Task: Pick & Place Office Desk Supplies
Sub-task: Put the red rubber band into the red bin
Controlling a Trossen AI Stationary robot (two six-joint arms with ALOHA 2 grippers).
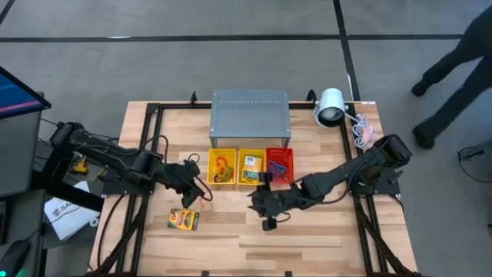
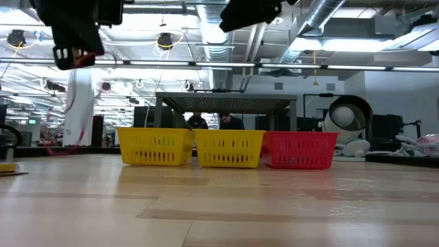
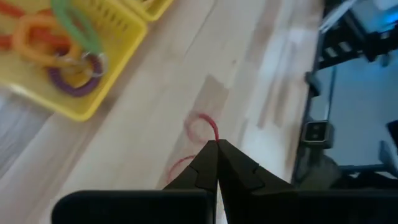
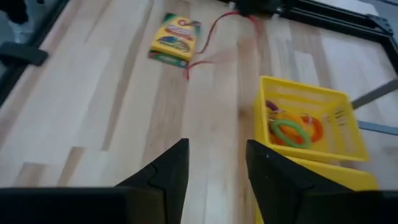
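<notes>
My left gripper (image 1: 201,191) hovers over the table near the left yellow basket (image 1: 222,168), shut on a thin red band loop (image 3: 202,127). That basket holds orange, green and purple band loops (image 3: 65,46). A yellow-and-green card box (image 1: 184,219) lies flat on the wood near the front left and also shows in the right wrist view (image 4: 176,38). The middle yellow basket (image 1: 251,167) holds another card box. My right gripper (image 4: 217,163) hangs open over bare wood in front of the middle yellow basket, with nothing between its fingers. My left gripper pinches the red band (image 3: 214,138) between its two shut fingertips, which slant down toward the table. The band hangs slack below the fingers in a long strand (image 4: 208,37). I cannot tell whether its lower end touches the wood.
A big grey perforated metal box (image 1: 250,117) stands behind the three baskets. A white round lamp-like device (image 1: 330,106) with cables sits at the far right corner. A person's legs show beyond the table's far right. Open wood lies along the near side.
</notes>
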